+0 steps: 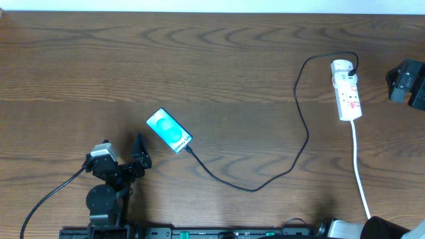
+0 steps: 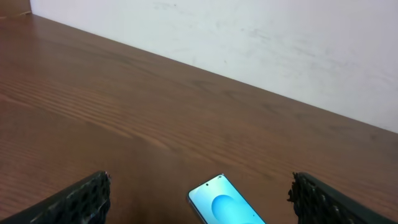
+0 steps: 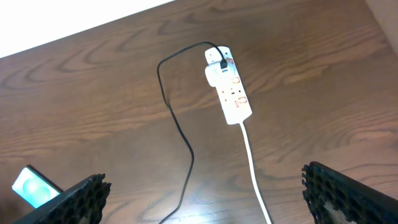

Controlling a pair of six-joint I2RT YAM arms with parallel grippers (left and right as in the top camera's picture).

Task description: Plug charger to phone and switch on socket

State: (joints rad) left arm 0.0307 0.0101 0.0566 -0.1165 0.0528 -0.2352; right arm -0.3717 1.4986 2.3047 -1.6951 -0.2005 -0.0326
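The phone [image 1: 169,131] lies flat on the wooden table with its light-blue screen up. It also shows in the left wrist view [image 2: 219,202] and the right wrist view [image 3: 32,186]. The charger cable [image 1: 252,188] runs from the phone's lower end in a long loop to a plug at the far end of the socket [image 1: 346,90], a white power strip with red marks [image 3: 229,87]. The connector tip sits against the phone's edge. My left gripper [image 2: 200,183] is open and empty, just short of the phone. My right gripper [image 3: 205,180] is open and empty, well short of the socket.
The socket's thick white cord [image 1: 359,169] runs toward the front edge at the right. My right gripper hangs in the air at the right edge beside the socket. My left arm [image 1: 103,179] is at the front left. A white wall [image 2: 249,37] borders the table's far side.
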